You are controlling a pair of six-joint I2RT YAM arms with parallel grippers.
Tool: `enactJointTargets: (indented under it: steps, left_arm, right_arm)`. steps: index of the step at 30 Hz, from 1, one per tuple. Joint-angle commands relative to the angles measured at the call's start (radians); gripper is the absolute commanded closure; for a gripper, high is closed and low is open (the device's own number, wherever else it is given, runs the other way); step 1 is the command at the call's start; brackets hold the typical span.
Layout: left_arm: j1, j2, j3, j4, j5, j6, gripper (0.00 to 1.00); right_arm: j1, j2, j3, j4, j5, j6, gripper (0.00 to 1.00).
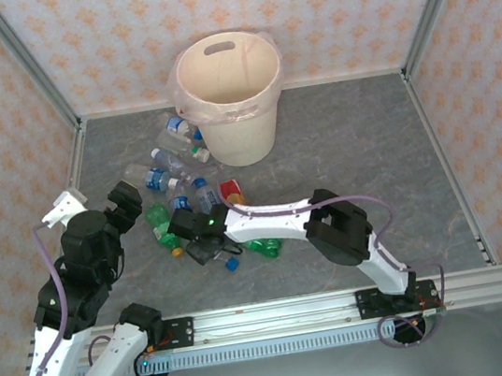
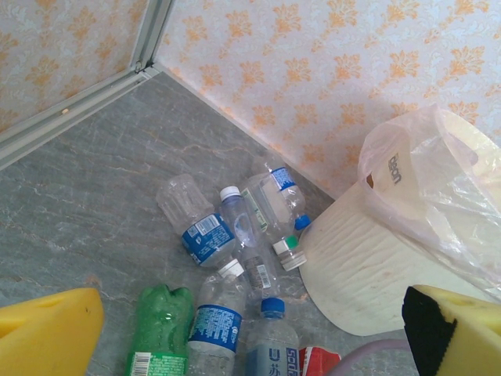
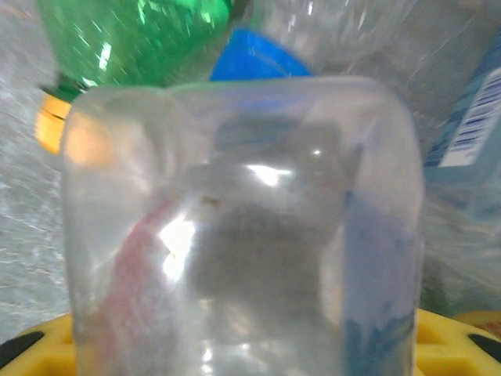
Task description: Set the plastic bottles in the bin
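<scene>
Several plastic bottles (image 1: 174, 176) lie in a loose pile on the grey floor, left of and in front of the bin (image 1: 240, 123), a cream bucket with a clear liner. My left gripper (image 1: 124, 205) hovers open at the pile's left edge. In the left wrist view its yellow fingers (image 2: 47, 333) frame a green bottle (image 2: 160, 329) and blue-labelled clear ones (image 2: 215, 317), with the bin (image 2: 368, 266) to the right. My right gripper (image 1: 196, 234) is down among the near bottles. A clear bottle (image 3: 243, 219) sits base-on between its yellow fingers (image 3: 31, 345); contact with it is hidden.
A green bottle with an orange cap (image 3: 51, 125) and a blue cap (image 3: 254, 66) lie just beyond the clear bottle. Another green bottle (image 1: 264, 245) lies under the right arm. Papered walls enclose the floor on three sides.
</scene>
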Motion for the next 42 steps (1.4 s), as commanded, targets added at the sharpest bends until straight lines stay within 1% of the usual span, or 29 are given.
enactJointTargets:
  steps: [1, 8, 12, 16, 22, 23, 25, 28, 34, 42]
  left_arm:
    - [0.006, 0.015, 0.033, 0.042, 0.009, 0.026, 0.01]
    - [0.007, 0.045, 0.045, 0.094, 0.022, 0.052, 0.01]
    - [0.006, 0.066, 0.055, 0.131, 0.045, 0.082, 0.01]
    - [0.006, 0.094, 0.085, 0.143, 0.042, 0.108, 0.01]
    - [0.006, 0.119, 0.125, 0.169, 0.039, 0.133, 0.01]
    - [0.006, 0.122, 0.128, 0.177, 0.043, 0.167, 0.01]
    - [0.006, 0.126, 0.134, 0.189, 0.054, 0.186, 0.01]
    - [0.006, 0.133, 0.143, 0.22, 0.087, 0.222, 0.01]
    - [0.006, 0.154, 0.165, 0.296, 0.195, 0.3, 0.01]
    - [0.006, 0.204, 0.181, 0.332, 0.256, 0.32, 0.01]
  right_arm:
    - [0.008, -0.103, 0.047, -0.023, 0.073, 0.016, 0.48]
    - [0.003, -0.172, 0.12, -0.068, 0.176, 0.008, 0.5]
    - [-0.015, -0.211, 0.158, -0.08, 0.222, 0.007, 0.51]
    - [-0.039, -0.251, 0.192, -0.074, 0.262, -0.002, 0.5]
    - [-0.11, -0.311, 0.225, -0.039, 0.292, -0.017, 0.5]
    - [-0.12, -0.323, 0.228, -0.028, 0.303, -0.028, 0.5]
    - [-0.14, -0.338, 0.243, -0.012, 0.324, -0.043, 0.5]
    - [-0.176, -0.349, 0.28, 0.004, 0.336, -0.054, 0.49]
    - [-0.255, -0.371, 0.316, 0.078, 0.374, -0.072, 0.5]
    - [-0.377, -0.322, 0.427, 0.182, 0.426, -0.085, 0.51]
